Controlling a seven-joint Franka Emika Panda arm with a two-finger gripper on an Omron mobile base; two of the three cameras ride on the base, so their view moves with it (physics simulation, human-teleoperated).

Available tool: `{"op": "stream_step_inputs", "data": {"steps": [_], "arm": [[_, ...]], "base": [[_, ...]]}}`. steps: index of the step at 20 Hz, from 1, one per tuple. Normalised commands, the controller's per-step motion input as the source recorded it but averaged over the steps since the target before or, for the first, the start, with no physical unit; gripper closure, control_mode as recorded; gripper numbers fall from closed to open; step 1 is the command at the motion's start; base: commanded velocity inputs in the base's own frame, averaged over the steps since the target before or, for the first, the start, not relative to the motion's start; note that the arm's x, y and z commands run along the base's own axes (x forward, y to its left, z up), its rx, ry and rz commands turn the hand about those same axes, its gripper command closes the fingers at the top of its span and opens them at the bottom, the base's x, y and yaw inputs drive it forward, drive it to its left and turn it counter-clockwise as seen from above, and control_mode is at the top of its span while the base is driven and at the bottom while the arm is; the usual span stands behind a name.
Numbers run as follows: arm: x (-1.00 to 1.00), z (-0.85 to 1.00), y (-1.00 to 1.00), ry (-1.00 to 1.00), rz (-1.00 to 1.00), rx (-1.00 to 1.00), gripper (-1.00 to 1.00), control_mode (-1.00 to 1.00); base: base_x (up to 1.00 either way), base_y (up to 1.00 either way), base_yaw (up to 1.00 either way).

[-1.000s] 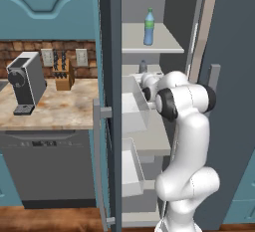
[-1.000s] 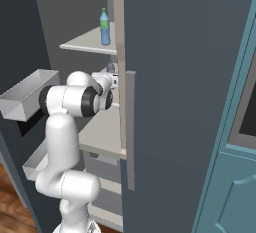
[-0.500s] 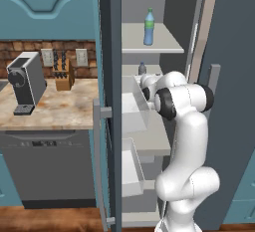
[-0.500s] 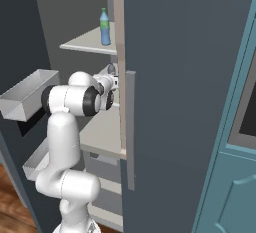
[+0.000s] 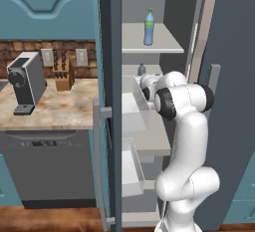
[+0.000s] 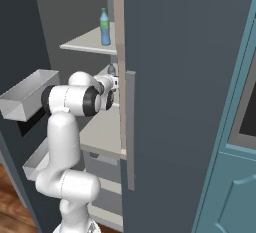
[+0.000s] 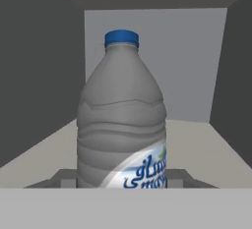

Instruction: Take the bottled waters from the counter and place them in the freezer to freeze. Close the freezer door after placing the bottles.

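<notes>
Inside the freezer (image 5: 224, 126), the gripper (image 7: 121, 186) pinches the grey-blue bottle (image 7: 122, 120) upright; set it flat on the shelf (image 7: 206, 149) before letting go.

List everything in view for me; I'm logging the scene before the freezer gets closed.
Blue bottle with green top: one, upper freezer shelf.
Grey-blue bottle: one, blue cap, upright on middle shelf before the gripper.
Freezer: one, slate-grey, open.
Freezer door: one, slate-grey, bar handle.
Clear door bins: two, on the open door's inner side.
Coffee machine: one, grey, on counter.
Knife block: one, wooden, counter's back.
Dishwasher: one, dark grey, under counter.
Arm: one, white, reaching into freezer.
</notes>
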Motion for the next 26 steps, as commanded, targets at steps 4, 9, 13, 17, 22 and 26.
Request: {"op": "stream_step_inputs", "data": {"steps": [4,9,13,17,22,26], "arm": [[0.00,-0.41,0.00,0.00,0.00,0.00,1.00,-1.00],[-0.02,-0.30,0.00,0.00,0.00,0.00,1.00,-1.00],[-0.04,-0.08,0.00,0.00,0.00,0.00,1.00,-1.00],[-0.08,-0.06,0.00,0.00,0.00,0.00,-1.00,-1.00],[-0.10,-0.03,0.00,0.00,0.00,0.00,-1.00,-1.00],[-0.13,0.00,0.00,0.00,0.00,0.00,-1.00,-1.00]], "base": [[0.00,0.00,0.00],[0.00,0.00,0.00],[0.00,0.00,0.00],[0.00,0.00,0.00],[0.00,0.00,0.00],[0.00,0.00,0.00]]}}
